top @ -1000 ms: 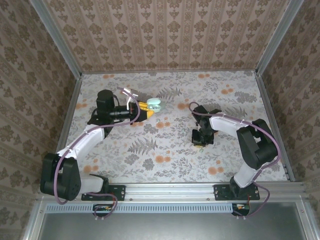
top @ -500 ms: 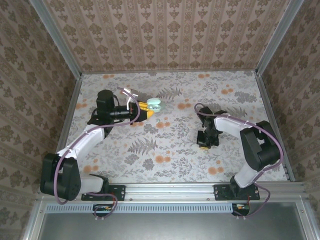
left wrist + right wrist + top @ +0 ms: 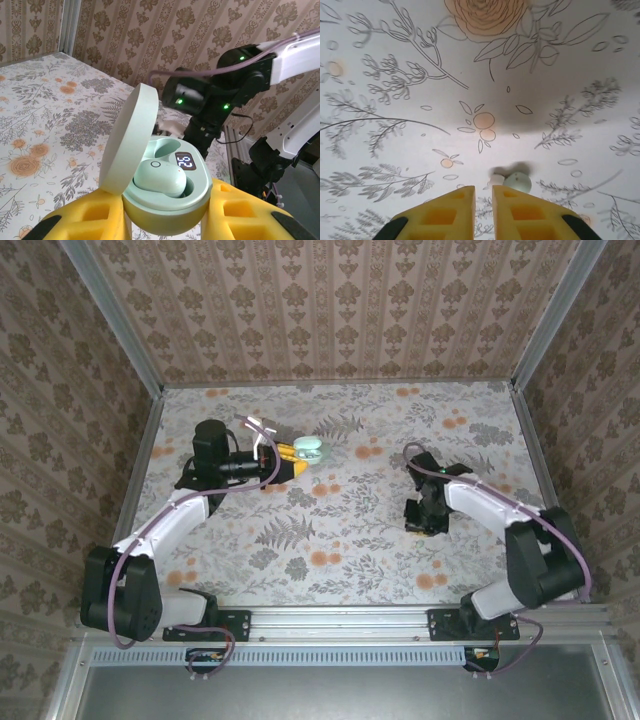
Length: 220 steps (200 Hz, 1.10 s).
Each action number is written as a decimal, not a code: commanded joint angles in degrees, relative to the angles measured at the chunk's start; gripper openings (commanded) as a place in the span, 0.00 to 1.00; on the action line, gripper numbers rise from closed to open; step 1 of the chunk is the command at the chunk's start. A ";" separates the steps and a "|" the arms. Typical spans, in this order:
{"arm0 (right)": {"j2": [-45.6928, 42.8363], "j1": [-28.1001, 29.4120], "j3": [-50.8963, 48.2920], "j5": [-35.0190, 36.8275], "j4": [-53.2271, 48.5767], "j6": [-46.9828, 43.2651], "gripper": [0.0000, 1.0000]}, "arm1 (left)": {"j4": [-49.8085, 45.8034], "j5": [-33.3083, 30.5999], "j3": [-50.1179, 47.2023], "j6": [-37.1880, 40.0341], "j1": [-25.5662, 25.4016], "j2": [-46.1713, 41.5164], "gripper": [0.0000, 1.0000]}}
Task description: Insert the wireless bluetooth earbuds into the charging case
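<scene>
- Two grippers were at work on the table (image 3: 330, 540), a flat surface covered in a pale floral print with grey fern sprays and orange blossoms.
- Your left gripper (image 3: 166, 217) was clamped on the charging case (image 3: 165, 202), with its blocky yellow fingers (image 3: 97, 220) pressed against the case's two sides.
- In the top view, the left gripper (image 3: 292, 455) held the charging case (image 3: 308, 447) above the far left part of the table, well apart from the right gripper (image 3: 425, 520).
- The case was a smooth, pale mint-green plastic pebble, with a rounded body and no sharp edges.
- Its lid (image 3: 127, 137), a shallow domed shell, stood open and was hinged up on the left side in the left wrist view.
- One seated earbud (image 3: 160, 177), glossy, mint and bean-shaped, lay in a moulded well of the case.
- Beside it, a small dark display (image 3: 185, 161) showed pale digits.
- Past the case, you could see the black joints of the right arm (image 3: 215, 95) with green lights, against the patterned wall.
- Your right gripper (image 3: 489, 192) pointed down at the table with its yellow fingers (image 3: 447, 212) drawn together, only a thin slit between them, and nothing was held.
- One loose earbud (image 3: 516, 181), a small rounded mint bead with a whitish tip on its left, lay on the table just beyond the fingertips and slightly right of the slit.
- You could not tell from the right wrist view whether that earbud touched the fingertip nearest it.
</scene>
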 commanded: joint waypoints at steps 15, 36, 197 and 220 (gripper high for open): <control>-8.96 -0.22 -2.99 2.81 -2.53 7.65 0.24 | 0.62 0.46 1.64 1.09 0.47 -1.40 0.02; -14.08 -0.34 -8.31 1.81 0.77 12.72 0.27 | 0.68 0.53 1.56 1.11 0.46 -1.44 0.02; -13.08 -1.50 -19.92 -2.22 15.46 20.91 0.26 | 0.16 0.45 1.29 1.50 0.38 -2.25 0.02; -12.15 -1.52 -20.07 -2.71 16.39 20.89 0.26 | 0.19 0.38 1.35 1.49 0.38 -2.15 0.02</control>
